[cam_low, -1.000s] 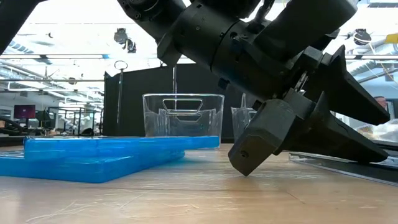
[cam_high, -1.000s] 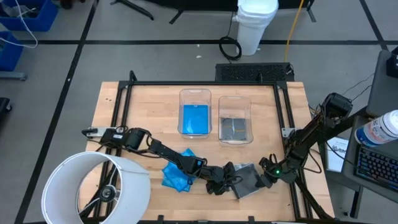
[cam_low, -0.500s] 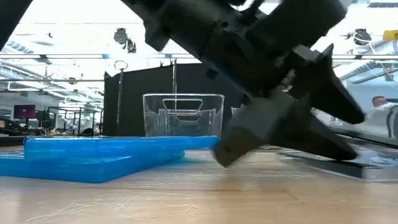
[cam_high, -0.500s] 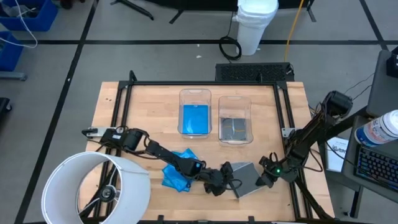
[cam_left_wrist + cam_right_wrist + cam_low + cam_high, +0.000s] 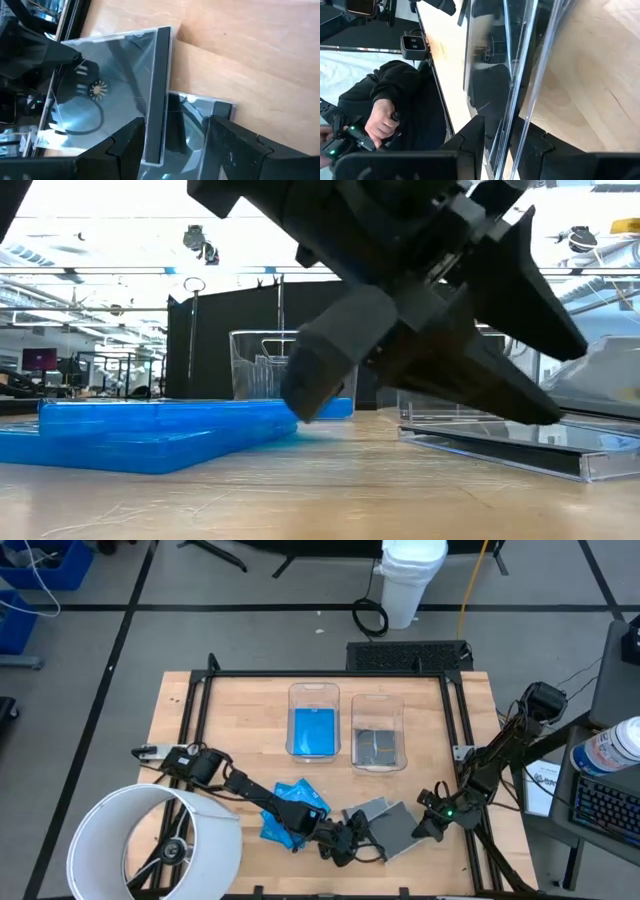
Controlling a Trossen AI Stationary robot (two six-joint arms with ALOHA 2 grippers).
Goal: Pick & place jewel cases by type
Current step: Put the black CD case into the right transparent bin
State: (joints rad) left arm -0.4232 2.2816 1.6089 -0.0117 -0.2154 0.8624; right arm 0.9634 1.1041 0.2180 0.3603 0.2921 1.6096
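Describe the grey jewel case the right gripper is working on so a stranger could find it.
Start at the wooden table and go to its near edge, right of centre. The dark grey jewel case lies between both grippers; its neighbours, the blue cases, sit left.

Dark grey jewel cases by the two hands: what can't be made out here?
- High view: how many dark grey square plastic jewel cases are stacked; too small, and the left hand covers one corner.
- Right wrist view: whether the right hand truly clamps a case; only the edge between its fingers shows.
- Left wrist view: the cases run off the frame edge.
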